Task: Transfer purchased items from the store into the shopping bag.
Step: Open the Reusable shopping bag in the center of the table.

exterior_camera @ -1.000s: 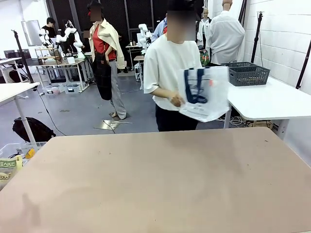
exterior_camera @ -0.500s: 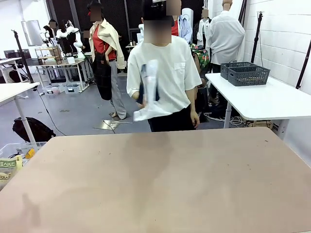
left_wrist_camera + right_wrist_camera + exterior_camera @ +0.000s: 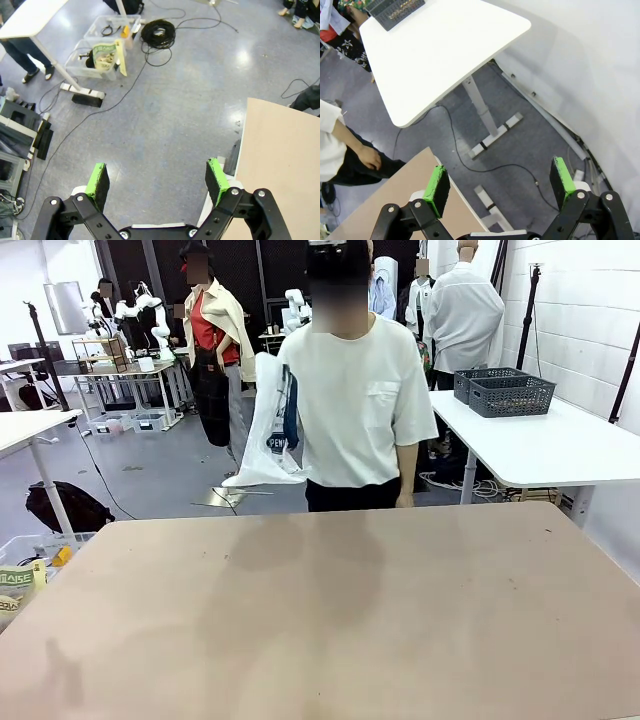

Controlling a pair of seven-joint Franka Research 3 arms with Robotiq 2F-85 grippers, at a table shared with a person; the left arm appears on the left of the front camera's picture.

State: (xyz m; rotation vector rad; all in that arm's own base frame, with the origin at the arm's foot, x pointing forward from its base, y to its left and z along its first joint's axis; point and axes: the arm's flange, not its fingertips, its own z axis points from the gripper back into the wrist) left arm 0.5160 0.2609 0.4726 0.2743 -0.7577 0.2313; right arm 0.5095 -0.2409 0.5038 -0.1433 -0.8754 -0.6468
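Beyond the left end effector [image 3: 156, 175]: a glossy grey floor [image 3: 170, 100] reflecting overhead light, with a coiled black cable [image 3: 160, 31] and a clear storage bin [image 3: 102, 47] farther off. The tan surface [image 3: 285, 150] runs just beside one finger. Beyond the right end effector [image 3: 500, 180]: a white table [image 3: 440, 50] beside a white wall [image 3: 590, 60].

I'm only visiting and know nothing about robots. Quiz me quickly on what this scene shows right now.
1. True or false: the shopping bag lies on the brown table.
2. Where do the grey baskets stand? A) on the white side table B) on the floor C) on the brown table
3. Fill in: the left gripper and the right gripper both have jaws that stand ____.
Key: 1 false, the person holds it up beyond the brown table; 2 A; 3 open.
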